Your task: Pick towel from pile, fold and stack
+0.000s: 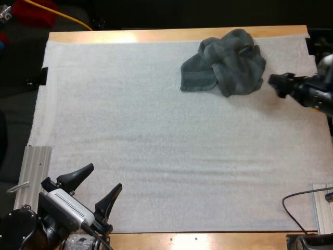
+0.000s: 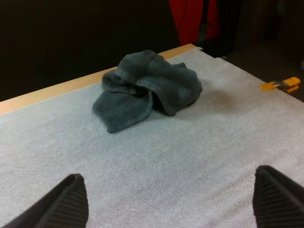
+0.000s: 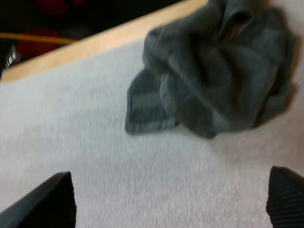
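A crumpled dark grey-green towel (image 1: 226,62) lies on the white mat (image 1: 166,146) near its far right corner, with one flat corner sticking out to the left. My right gripper (image 1: 276,83) hovers just right of the towel, a small gap between them. In the right wrist view its fingers (image 3: 47,199) stand wide apart and the towel (image 3: 218,71) lies ahead of them. My left gripper (image 1: 103,178) rests at the mat's near left, open with nothing between its fingers. The left wrist view shows the towel (image 2: 147,90) far ahead of those spread fingers (image 2: 66,199).
The wooden table edge (image 1: 171,35) runs just behind the towel. Metal rails sit at the near left (image 1: 34,166) and near right (image 1: 322,208) of the mat. An orange clip (image 2: 280,84) marks the mat's right side. Bare mat spreads between the two grippers.
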{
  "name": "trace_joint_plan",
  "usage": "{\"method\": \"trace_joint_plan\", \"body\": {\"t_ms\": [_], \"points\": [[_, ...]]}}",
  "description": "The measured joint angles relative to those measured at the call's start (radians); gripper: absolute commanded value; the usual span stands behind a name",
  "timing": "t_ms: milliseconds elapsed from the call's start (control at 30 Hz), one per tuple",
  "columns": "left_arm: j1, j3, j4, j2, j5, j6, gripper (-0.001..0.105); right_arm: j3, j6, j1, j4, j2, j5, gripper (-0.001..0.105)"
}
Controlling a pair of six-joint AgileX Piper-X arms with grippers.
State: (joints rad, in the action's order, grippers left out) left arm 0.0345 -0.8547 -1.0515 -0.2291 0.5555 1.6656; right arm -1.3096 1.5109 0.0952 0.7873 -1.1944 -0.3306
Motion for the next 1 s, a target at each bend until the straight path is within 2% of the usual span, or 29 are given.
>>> {"method": "trace_joint_plan", "body": {"t_ms": [133,300,667,1000], "points": [[0.000,0.000,0.000,0.000,0.000,0.000,0.069,0.000,-0.002,0.087,-0.032,-0.058,0.061,0.079],[0.000,0.000,0.000,0.000,0.000,0.000,0.069,0.000,-0.080,0.144,-0.083,-0.117,0.124,0.079],[0.000,0.000,0.000,0.000,-0.001,0.000,0.069,0.000,-0.240,0.152,-0.152,-0.242,0.140,0.079],[0.000,0.000,0.000,0.000,-0.001,0.000,0.069,-0.001,-0.325,0.152,-0.213,-0.377,0.140,0.079]]}}
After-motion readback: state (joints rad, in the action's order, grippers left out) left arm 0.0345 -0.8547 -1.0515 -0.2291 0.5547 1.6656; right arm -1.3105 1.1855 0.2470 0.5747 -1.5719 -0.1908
